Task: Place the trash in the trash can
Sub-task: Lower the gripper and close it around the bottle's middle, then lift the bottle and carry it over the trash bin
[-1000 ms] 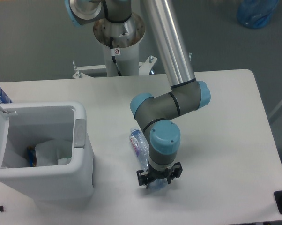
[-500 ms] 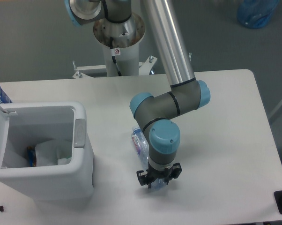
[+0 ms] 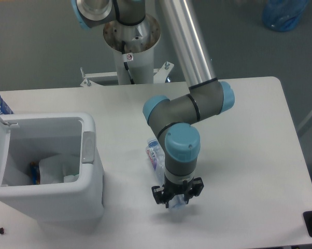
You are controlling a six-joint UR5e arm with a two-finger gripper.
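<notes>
Black two-finger gripper, fingers closed on one end of the long clear plastic bottle, right of the white boxy lidded trash can.

Even, diffuse overhead light falls on the white surface, leaving it bright but without harsh glare. A soft shadow lies just under the tool, another beside the trash can. The picture is slightly soft, with low detail throughout.
</notes>
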